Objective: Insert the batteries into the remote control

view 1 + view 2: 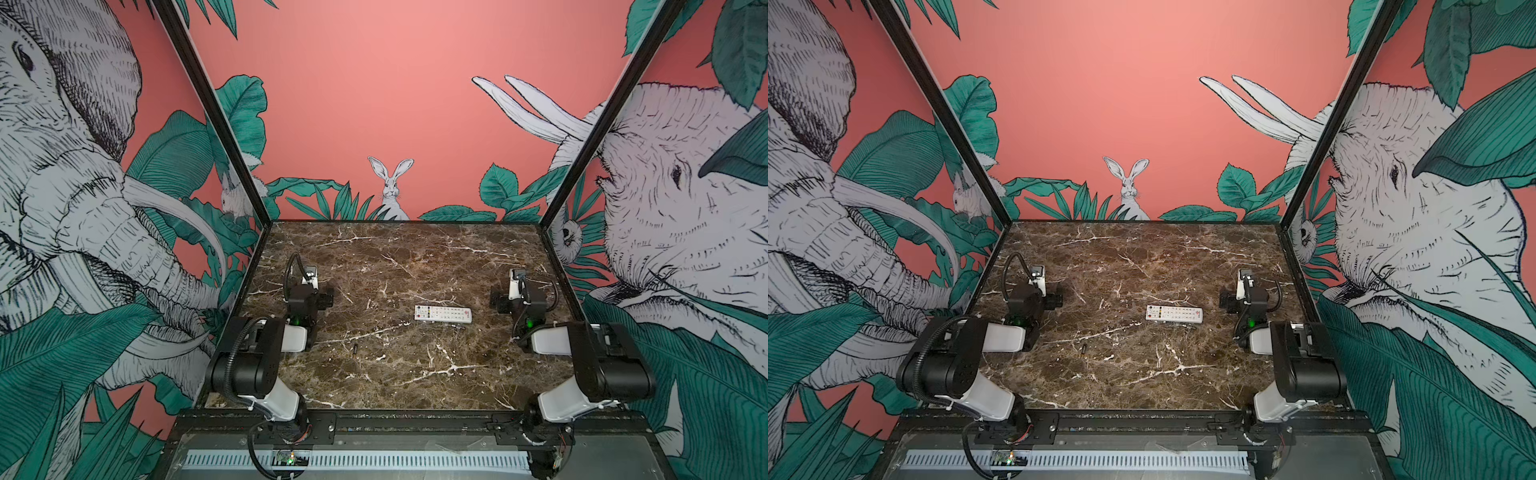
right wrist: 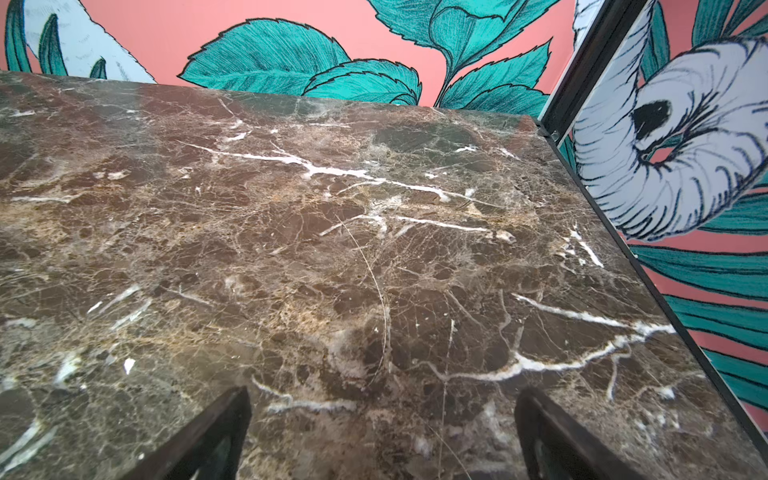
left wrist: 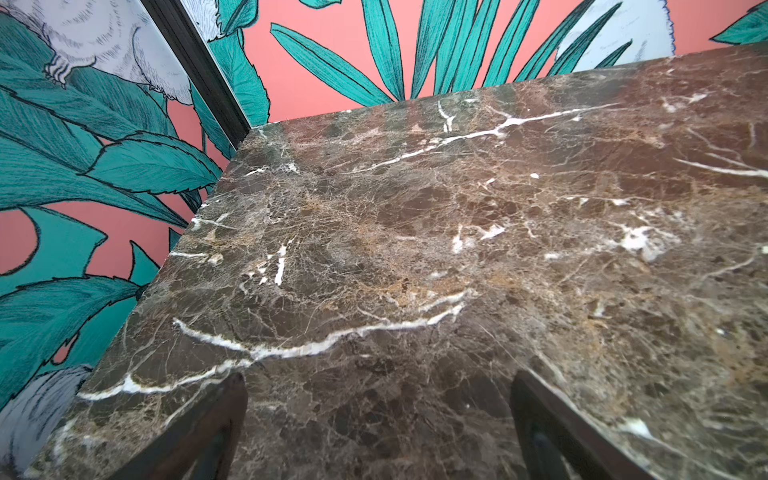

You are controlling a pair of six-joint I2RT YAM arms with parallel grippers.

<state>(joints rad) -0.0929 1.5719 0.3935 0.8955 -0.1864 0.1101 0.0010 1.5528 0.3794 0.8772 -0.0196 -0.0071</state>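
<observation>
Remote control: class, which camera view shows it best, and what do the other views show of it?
A top view: the remote control lies whole, buttons up, on the marble table, and both top views show it about equally well. Neither wrist view shows it at all.

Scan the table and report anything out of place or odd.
Nothing spilled or broken. The remote control lies buttons-up, so its back is hidden. One battery lies alone on the marble table, apart from the remote; a second is not plainly visible.
</observation>
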